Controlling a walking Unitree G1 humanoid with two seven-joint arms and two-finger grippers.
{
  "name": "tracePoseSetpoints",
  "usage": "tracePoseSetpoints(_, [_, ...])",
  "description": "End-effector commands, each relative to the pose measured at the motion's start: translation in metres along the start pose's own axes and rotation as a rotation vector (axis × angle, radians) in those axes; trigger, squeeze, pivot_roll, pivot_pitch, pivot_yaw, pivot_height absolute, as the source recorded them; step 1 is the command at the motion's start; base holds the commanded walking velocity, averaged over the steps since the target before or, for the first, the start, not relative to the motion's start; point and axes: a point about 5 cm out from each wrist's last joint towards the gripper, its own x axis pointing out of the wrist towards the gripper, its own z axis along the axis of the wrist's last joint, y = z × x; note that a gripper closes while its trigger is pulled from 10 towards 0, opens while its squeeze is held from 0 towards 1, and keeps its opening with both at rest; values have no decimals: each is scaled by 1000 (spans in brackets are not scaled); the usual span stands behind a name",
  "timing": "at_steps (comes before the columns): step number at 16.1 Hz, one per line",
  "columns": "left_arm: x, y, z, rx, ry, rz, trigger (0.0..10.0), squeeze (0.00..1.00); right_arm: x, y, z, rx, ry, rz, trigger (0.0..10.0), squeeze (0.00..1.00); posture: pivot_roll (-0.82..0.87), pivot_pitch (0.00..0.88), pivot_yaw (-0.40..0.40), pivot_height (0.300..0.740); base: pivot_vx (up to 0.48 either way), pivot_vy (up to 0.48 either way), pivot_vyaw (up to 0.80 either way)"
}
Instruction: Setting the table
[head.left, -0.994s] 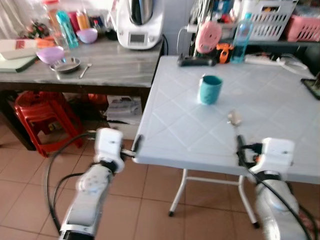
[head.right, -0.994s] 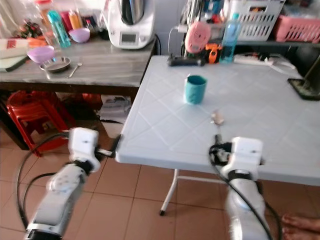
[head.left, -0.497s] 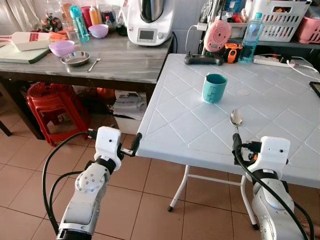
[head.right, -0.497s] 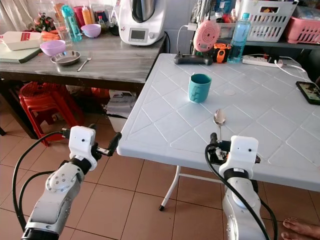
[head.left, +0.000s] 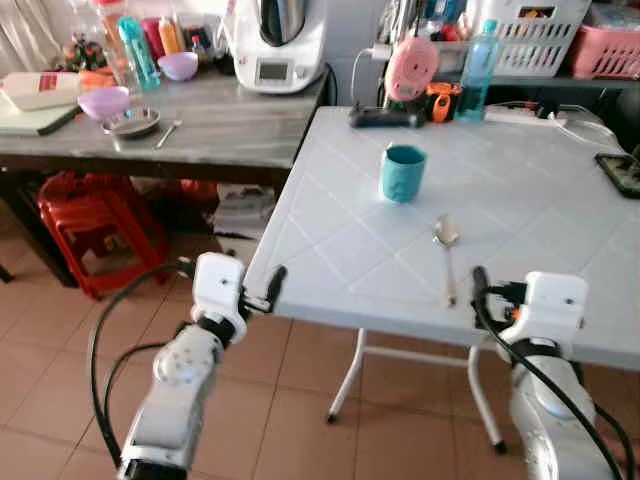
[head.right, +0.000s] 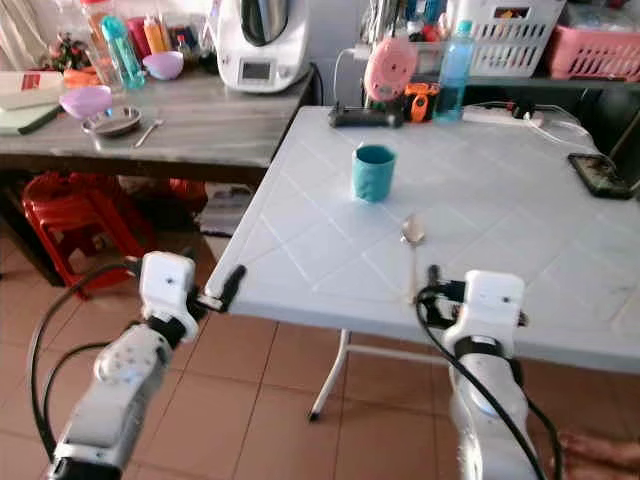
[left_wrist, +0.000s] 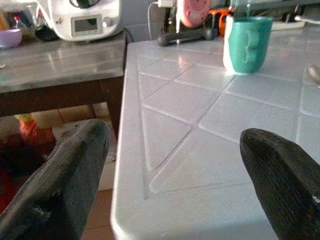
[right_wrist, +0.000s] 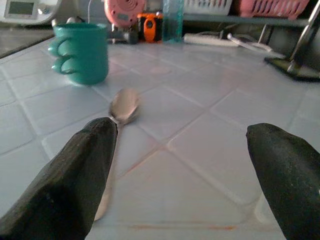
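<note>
Setting progress: we judge it partly done; the white folding table (head.left: 520, 200) carries a teal mug (head.left: 402, 172) and a spoon (head.left: 446, 250), both already placed, no plate or bowl on it yet.
Table: white plastic top with a diamond pattern; we stand at its near edge, one arm at each side of the near left corner region.
Side counter: grey wooden counter (head.left: 230, 125) to our left, well apart from the place setting; we see a lilac bowl (head.left: 104, 101), a metal dish (head.left: 130, 122) and a fork (head.left: 166, 131) on it, likely the items left to fetch.
Mug: upright, mid-table, beyond the spoon, not touching it.
Spoon: lies flat, bowl end toward the mug, handle pointing at the near edge, lower than the right gripper's fingers.
Left gripper (head.left: 270, 290): held level just off the table's near left corner, fingers spread, empty.
Right gripper (right_wrist: 187, 175): held well above table height at the near edge, fingers spread wide, grasping nothing; spoon handle lower down, not touching.
</note>
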Motion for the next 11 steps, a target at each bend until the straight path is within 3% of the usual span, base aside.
tracePoseSetpoints(1, [-2, 7, 0, 7, 0, 21, 10000, 0, 0, 5, 2, 7, -9, 14, 10000, 0, -42, 0, 27, 740, 0, 0, 0])
tracePoseSetpoints(4, [-1, 5, 3, -21, -26, 16, 10000, 0, 1, 5, 2, 5, -8, 15, 10000, 0, -43, 0, 27, 740, 0, 0, 0])
tracePoseSetpoints(9, [-2, -2, 6, -74, -41, -83, 10000, 0, -1, 5, 2, 2, -5, 11, 10000, 0, -48, 0, 29, 740, 0, 0, 0])
tracePoseSetpoints(11, [-3, -4, 7, -84, -44, -91, 10000, 0, -1, 4, 1, 2, -4, 9, 10000, 0, -51, 0, 30, 740, 296, 0, 0])
